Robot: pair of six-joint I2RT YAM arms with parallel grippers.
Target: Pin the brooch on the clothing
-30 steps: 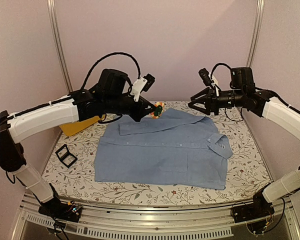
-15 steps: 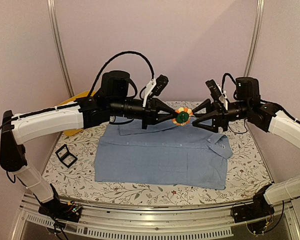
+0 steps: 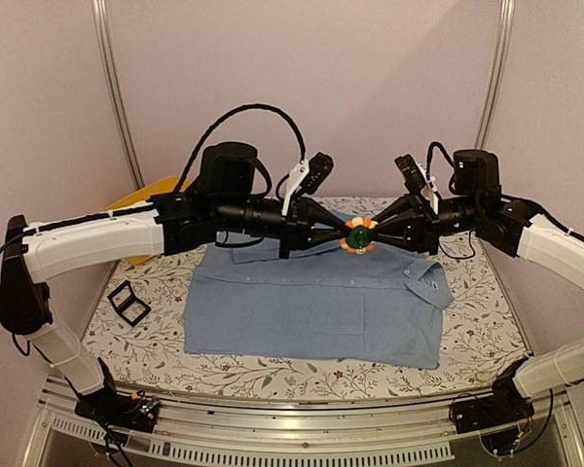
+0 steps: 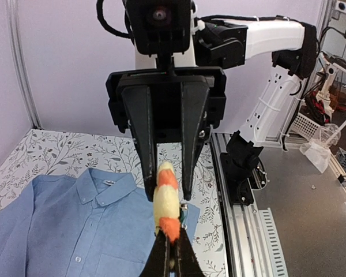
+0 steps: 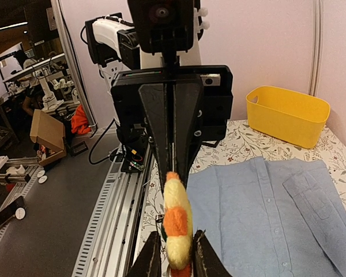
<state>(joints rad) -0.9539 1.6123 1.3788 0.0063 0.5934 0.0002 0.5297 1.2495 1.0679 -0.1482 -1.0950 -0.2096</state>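
The brooch [image 3: 357, 234], a round yellow and orange felt flower, hangs in mid-air above the collar end of the light blue shirt [image 3: 311, 302]. My left gripper [image 3: 348, 234] is shut on its edge. My right gripper [image 3: 367, 234] faces it from the other side, with its jaws standing closely either side of the brooch and narrow gaps showing. In the left wrist view the brooch [image 4: 167, 199] stands edge-on in my shut gripper [image 4: 172, 239]. In the right wrist view it [image 5: 177, 228] sits between my fingers [image 5: 154, 248].
The shirt lies flat on the floral table [image 3: 467, 341], with its collar at the right. A yellow basin [image 3: 136, 199] stands at the back left behind the left arm. A small black square box [image 3: 128, 302] lies at the left edge.
The left arm carried the brooch right from over the shirt's back edge to mid-air. The right gripper came in to meet it, and its wide-open jaws have narrowed around the brooch.
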